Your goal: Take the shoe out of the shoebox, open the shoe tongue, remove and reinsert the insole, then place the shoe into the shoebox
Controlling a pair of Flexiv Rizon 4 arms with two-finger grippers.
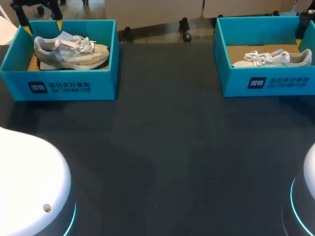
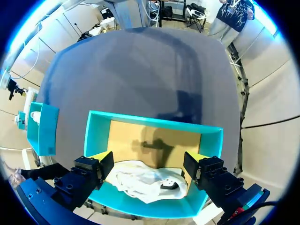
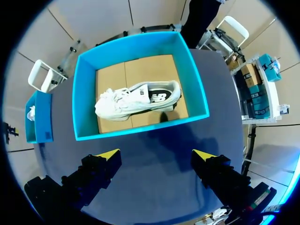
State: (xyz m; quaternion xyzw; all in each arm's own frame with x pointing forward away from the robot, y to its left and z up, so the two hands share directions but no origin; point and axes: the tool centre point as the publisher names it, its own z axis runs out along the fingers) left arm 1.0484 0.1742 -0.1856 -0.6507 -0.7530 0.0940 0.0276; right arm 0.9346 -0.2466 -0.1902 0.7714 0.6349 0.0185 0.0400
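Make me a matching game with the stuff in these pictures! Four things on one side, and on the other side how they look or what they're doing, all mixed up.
Things:
1. left shoebox
2. table
3. left gripper
4. right shoe

How they look or stand:
A. white, lying in the right shoebox
B. open, above the left shoe
C. turquoise
D. dark grey

Pairs: 1-C, 2-D, 3-B, 4-A
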